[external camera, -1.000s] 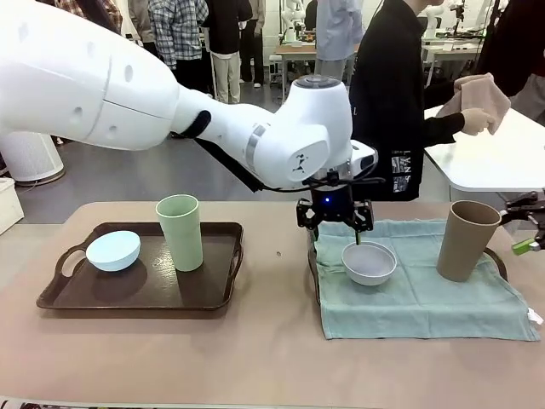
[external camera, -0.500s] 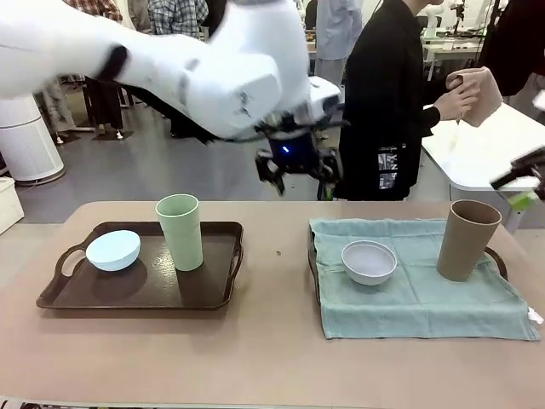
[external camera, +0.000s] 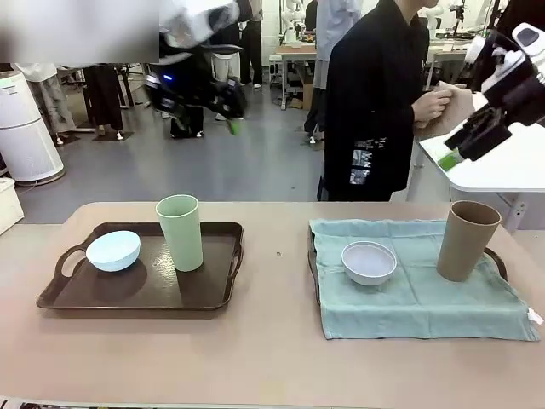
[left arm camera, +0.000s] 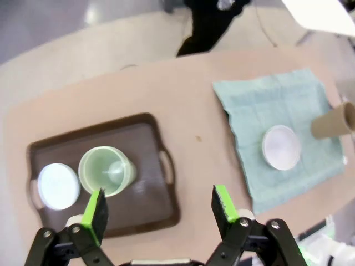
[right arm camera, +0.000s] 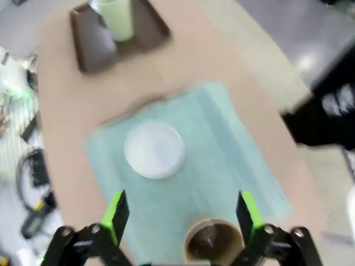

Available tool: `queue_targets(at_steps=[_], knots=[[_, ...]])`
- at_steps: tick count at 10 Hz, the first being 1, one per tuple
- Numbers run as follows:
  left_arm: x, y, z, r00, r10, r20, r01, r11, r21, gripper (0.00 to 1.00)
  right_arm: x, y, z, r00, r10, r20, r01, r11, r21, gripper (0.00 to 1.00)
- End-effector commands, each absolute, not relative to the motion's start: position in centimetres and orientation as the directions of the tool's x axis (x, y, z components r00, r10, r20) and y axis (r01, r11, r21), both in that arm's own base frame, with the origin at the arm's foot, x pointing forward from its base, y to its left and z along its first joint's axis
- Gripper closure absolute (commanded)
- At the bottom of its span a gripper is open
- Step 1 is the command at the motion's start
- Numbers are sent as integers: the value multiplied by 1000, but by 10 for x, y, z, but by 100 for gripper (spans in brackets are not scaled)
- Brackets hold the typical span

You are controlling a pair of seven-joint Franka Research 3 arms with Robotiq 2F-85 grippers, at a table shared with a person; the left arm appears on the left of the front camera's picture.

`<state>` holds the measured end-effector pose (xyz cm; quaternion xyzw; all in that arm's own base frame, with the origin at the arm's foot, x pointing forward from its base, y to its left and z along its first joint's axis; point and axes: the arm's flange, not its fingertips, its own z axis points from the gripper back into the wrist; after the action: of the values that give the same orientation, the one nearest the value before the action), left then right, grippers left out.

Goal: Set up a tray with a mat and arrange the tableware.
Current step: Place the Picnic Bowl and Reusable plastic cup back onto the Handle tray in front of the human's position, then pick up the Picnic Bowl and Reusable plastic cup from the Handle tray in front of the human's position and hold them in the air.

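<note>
- overhead, the left hand (left arm camera: pixel 160 206) is held high above the tabletop (external camera: pixel 272 358), its green pads spread wide apart and nothing gripped between them; in the front view it is seen blurred at the upper left.
- the right hand (right arm camera: pixel 181 213) is likewise seen open and empty, high over the right end of the tabletop, with the tan-brown cup (right arm camera: pixel 214 244) framed far below between its two fingers in the right wrist view.
- a dark brown tray (external camera: pixel 217 294) is laid on the left half of the tabletop.
- on that tray the pale blue bowl (external camera: pixel 113 250) is set at the left end, and the pale green cup (external camera: pixel 180 232) is stood upright just to its right, near the bowl but not touching it.
- a teal mat (external camera: pixel 426 298) is spread on the right half of the tabletop over a second tray (external camera: pixel 314 281), whose dark rim is seen at the mat's left edge and whose handle is seen beside the tan-brown cup.
- the white-grey bowl (external camera: pixel 369 262) is placed on the mat, towards its left side, mouth up.
- the tan-brown cup is stood upright on the mat near its far right corner, well apart from the white-grey bowl.
- a person in a dark coat (external camera: pixel 366 102) is seen standing at the far side of the tabletop, behind the mat.
</note>
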<state>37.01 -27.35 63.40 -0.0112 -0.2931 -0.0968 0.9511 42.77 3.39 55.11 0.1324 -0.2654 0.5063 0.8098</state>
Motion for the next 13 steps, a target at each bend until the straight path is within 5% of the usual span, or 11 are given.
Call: queue_targets(at_steps=[1, 12, 13], knots=[[381, -300, 619, 826, -202, 526, 236, 972, 2, 36, 427, 37, 559, 321, 681, 659, -917, 397, 36, 0], [381, -300, 619, 826, -202, 526, 236, 972, 2, 36, 427, 37, 559, 321, 681, 659, -917, 397, 36, 0], [381, -304, 618, 825, -198, 530, 230, 973, 5, 4, 424, 37, 558, 334, 685, 648, -910, 414, 31, 0]])
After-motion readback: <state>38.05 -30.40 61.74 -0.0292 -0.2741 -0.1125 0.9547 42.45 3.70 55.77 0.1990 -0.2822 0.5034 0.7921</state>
